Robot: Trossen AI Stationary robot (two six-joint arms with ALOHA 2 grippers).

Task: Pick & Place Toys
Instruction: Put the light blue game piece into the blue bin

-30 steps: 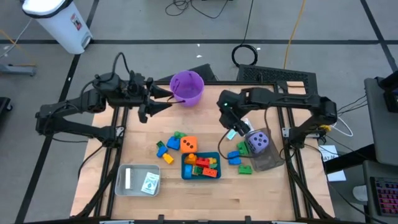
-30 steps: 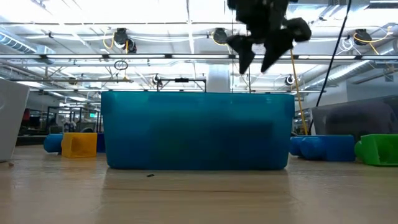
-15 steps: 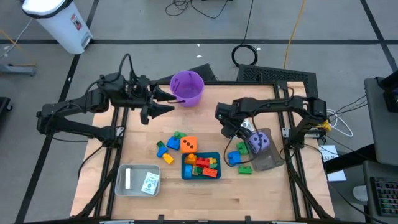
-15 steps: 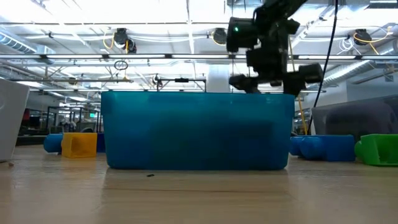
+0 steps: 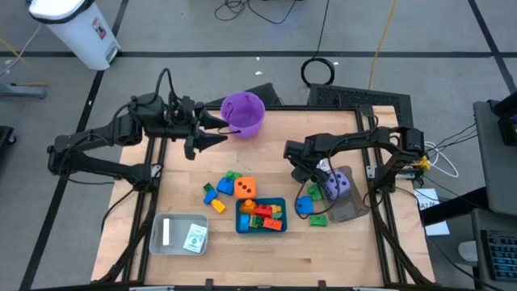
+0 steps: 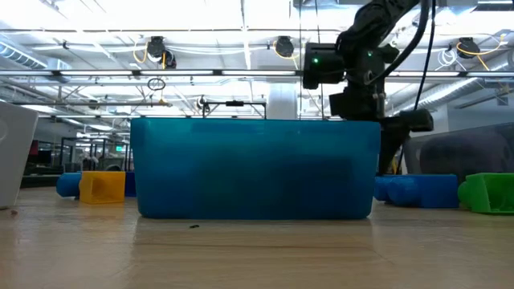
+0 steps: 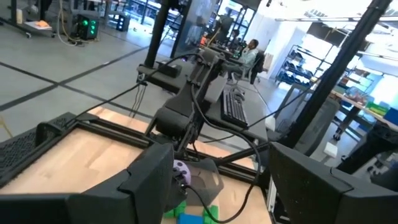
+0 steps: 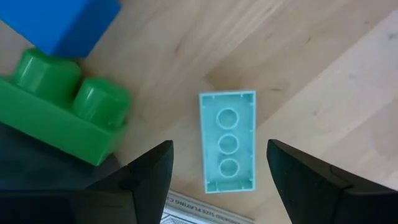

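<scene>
- The right gripper (image 8: 214,180) is being held low over the table, pointing straight down, with its two dark fingers (image 8: 146,177) standing apart and nothing clamped between them.
- A pale mint brick (image 8: 228,142) is lying flat on the bare wood directly beneath the gap of the jaws, hollow underside up, its long axis running along the gap and not across it.
- Just beside that brick, off one finger, a green brick (image 8: 65,102) and a blue brick (image 8: 68,22) are lying close together; a printed card edge (image 8: 199,208) is showing just under the gripper.
- In the high view the right gripper (image 5: 305,168) is seen between the teal tray (image 5: 260,227) of bricks and the purple die (image 5: 337,184) in the clear tray (image 5: 353,210).
- The mint brick is judged to be light, rigid and smooth-sided, so it is likely to slip or skate if pinched unevenly.
- It is best taken across its two long flat sides, at mid-length, with the pads kept on the side walls.
- The left gripper (image 5: 212,133) is waiting open, well apart, near the purple bucket (image 5: 242,113).
</scene>
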